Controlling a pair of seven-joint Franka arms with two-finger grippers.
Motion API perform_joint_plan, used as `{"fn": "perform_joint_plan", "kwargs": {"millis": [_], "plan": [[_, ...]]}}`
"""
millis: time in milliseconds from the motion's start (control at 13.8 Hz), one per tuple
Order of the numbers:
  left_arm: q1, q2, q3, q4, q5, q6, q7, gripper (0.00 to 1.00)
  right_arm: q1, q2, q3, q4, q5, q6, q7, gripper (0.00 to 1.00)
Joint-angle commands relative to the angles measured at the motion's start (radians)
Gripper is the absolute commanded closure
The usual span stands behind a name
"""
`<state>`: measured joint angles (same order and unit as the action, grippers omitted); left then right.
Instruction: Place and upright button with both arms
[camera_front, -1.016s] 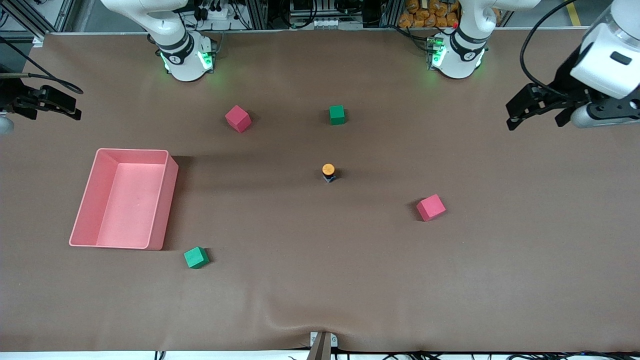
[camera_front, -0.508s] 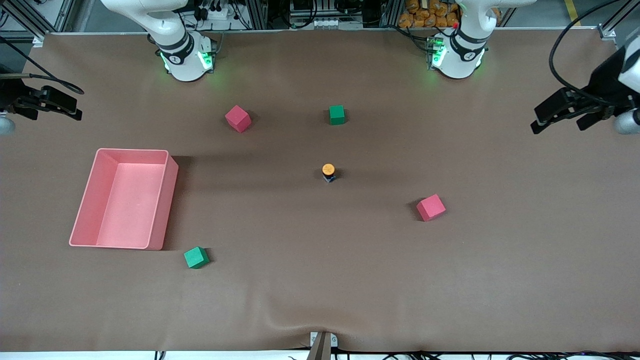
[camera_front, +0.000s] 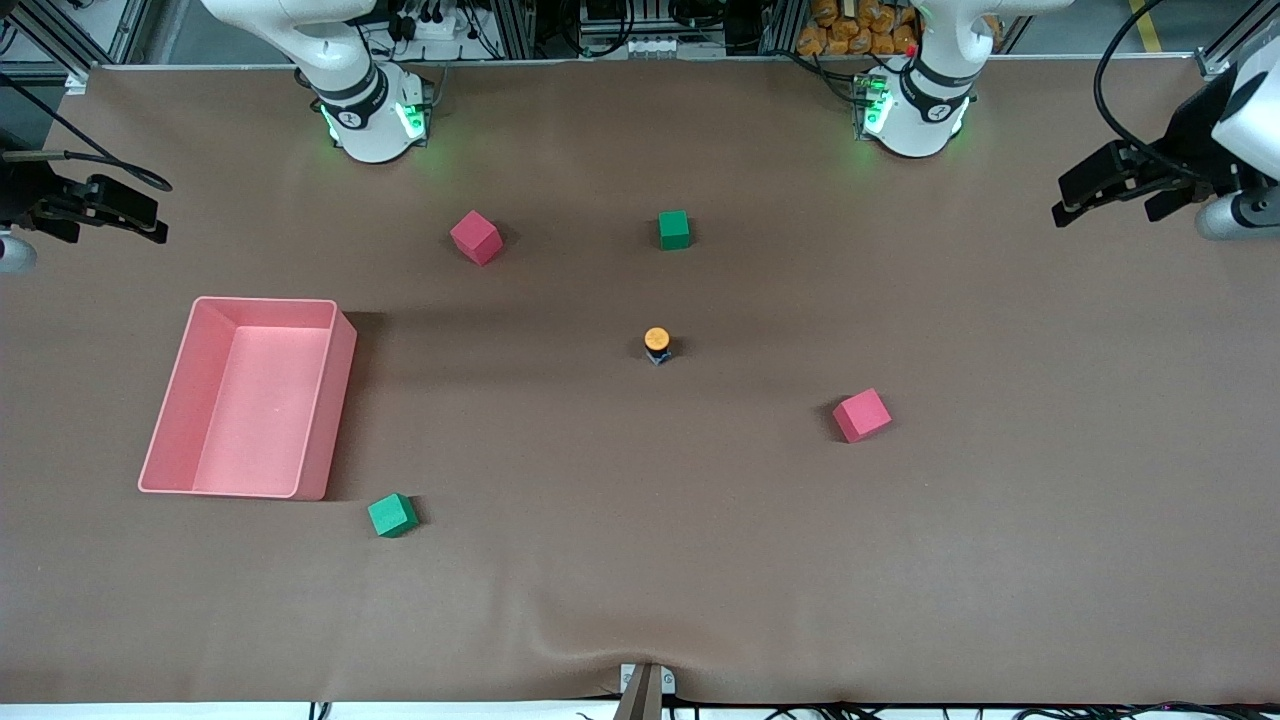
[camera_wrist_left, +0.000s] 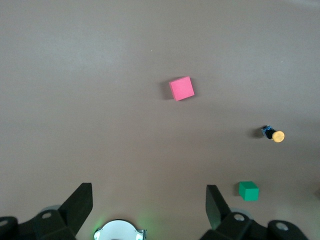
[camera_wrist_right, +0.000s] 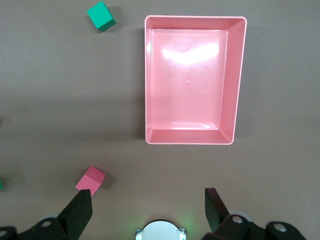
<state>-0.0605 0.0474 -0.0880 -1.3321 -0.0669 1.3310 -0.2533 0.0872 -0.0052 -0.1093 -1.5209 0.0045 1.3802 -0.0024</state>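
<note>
Worktop: brown matte worktop (camera_front: 640, 580) that looks like a soft mat, with a slight ripple at the middle of the edge nearest the front camera; aluminium framing and cables line the edge where the bases stand.
Button: the button (camera_front: 657, 345) stands near the middle of the worktop, orange cap up, black-and-blue body beneath; in the left wrist view the button (camera_wrist_left: 274, 135) shows its round cap and short dark cylinder.
Progress: judged from this, the button is already placed and upright, nothing grips it, and little or nothing seems left except the arms parking.
Left gripper: the left gripper (camera_front: 1100, 185) hangs over the worktop's edge at the left arm's end, well apart from the button; its jaws stand wide and empty, as the left wrist view's left gripper (camera_wrist_left: 149, 210) confirms.
Right gripper: the right gripper (camera_front: 125, 212) waits over the edge at the right arm's end; in the right wrist view the right gripper (camera_wrist_right: 148, 212) has its jaws wide with nothing between.
Tray: pink tray (camera_front: 325, 400), rectangular, glossy smooth plastic, with nothing in it, toward the right arm's end.
Cubes: two red cubes (camera_front: 476, 237) (camera_front: 861, 415) and two green cubes (camera_front: 674, 229) (camera_front: 392, 515), matte and sharp-edged, scattered around the button, none touching it.
</note>
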Motion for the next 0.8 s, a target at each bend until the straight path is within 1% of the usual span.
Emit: {"fn": "perform_joint_plan", "kwargs": {"millis": [0, 73, 145, 218, 363, 435, 508, 653, 725], "plan": [[-0.009, -0.027, 0.024, -0.027, -0.011, -0.019, 0.017, 0.00, 0.009, -0.002, -0.004, -0.001, 0.005, 0.005, 0.018, 0.00], [-0.009, -0.047, 0.024, -0.060, -0.008, -0.023, 0.019, 0.00, 0.009, -0.002, -0.004, -0.001, 0.005, 0.003, 0.018, 0.00], [-0.006, -0.097, 0.021, -0.134, -0.007, -0.015, 0.017, 0.00, 0.009, -0.002, -0.004, -0.002, 0.005, 0.003, 0.018, 0.00], [-0.002, -0.107, 0.018, -0.154, -0.005, -0.006, 0.017, 0.00, 0.009, -0.002, -0.004, -0.001, 0.005, 0.003, 0.018, 0.00], [0.008, -0.084, 0.028, -0.145, 0.002, 0.046, 0.049, 0.00, 0.008, -0.004, -0.004, -0.001, 0.005, 0.005, 0.018, 0.00], [0.010, -0.075, 0.040, -0.145, 0.025, 0.069, 0.119, 0.00, 0.006, -0.004, -0.004, -0.001, 0.005, 0.005, 0.018, 0.00], [0.010, -0.070, 0.037, -0.147, 0.073, 0.079, 0.146, 0.00, 0.002, -0.006, -0.004, -0.001, 0.005, 0.005, 0.018, 0.00], [0.021, -0.049, 0.042, -0.157, 0.073, 0.086, 0.155, 0.00, -0.003, -0.012, -0.009, -0.001, 0.005, 0.010, 0.018, 0.00], [0.025, -0.047, 0.051, -0.163, 0.068, 0.091, 0.160, 0.00, -0.026, -0.012, -0.009, -0.001, 0.006, 0.013, 0.018, 0.00]]}}
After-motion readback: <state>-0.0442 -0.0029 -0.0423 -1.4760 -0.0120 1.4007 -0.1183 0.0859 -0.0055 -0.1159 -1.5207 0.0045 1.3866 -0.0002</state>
